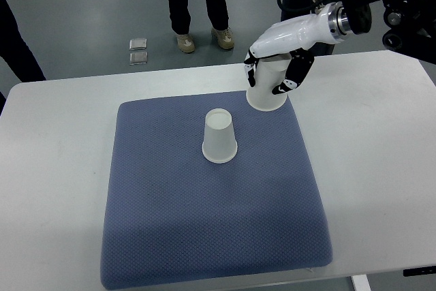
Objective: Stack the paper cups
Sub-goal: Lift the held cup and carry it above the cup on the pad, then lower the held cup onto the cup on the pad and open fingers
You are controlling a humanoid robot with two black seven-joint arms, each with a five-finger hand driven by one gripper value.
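Paper cup (219,138) upside down mid-mat, unmarked, second cup (267,86) at blue mat (204,236) far edge, grasped and partly hidden by right hand (278,59), arm cut off right.

white paper cup (220,138), upside down on a blue-grey mat (204,223) with a fine dotted weave. second white paper cup (268,86) in the white right hand (283,56) with black finger joints. white table (381,168), grey floor (82,11).

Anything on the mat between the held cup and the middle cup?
Nothing: top view shows only bare blue mat between the right hand's cup and the middle cup.
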